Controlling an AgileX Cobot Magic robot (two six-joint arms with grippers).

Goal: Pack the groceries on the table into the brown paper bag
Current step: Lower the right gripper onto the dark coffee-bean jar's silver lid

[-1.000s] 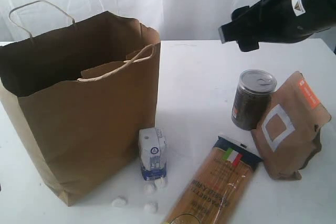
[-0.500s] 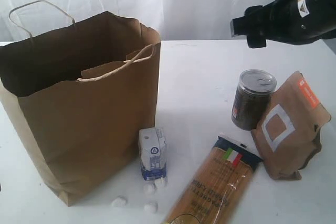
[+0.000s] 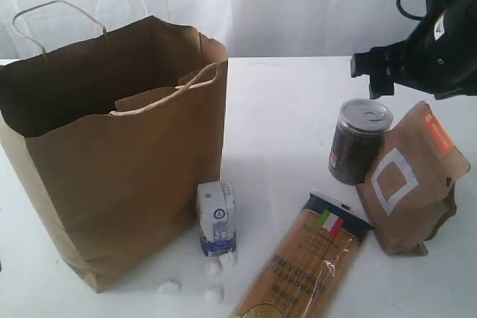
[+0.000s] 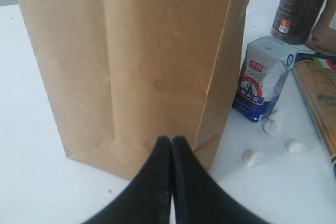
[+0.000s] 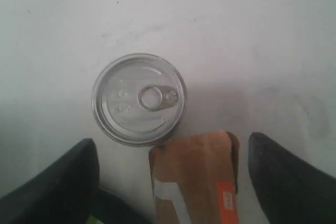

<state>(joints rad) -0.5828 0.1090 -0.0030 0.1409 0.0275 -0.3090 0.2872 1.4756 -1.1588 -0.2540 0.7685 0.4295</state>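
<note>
The brown paper bag stands open at the left of the table. Beside its base stands a small white-blue carton with small white lumps in front of it. At the right, a dark silver-lidded can touches a brown pouch, and a spaghetti packet lies near the front. My right gripper hangs open above the can and the pouch top, holding nothing. Low by the bag's near side, my left gripper is shut and empty.
My right arm hangs over the table's back right. A white curtain closes off the back. Bare tabletop lies between the bag and the can. The carton and lumps sit close to the bag's corner.
My right arm has moved to the right and down, ending over the can and pouch. The groceries, the bag and my left gripper have stayed put.
</note>
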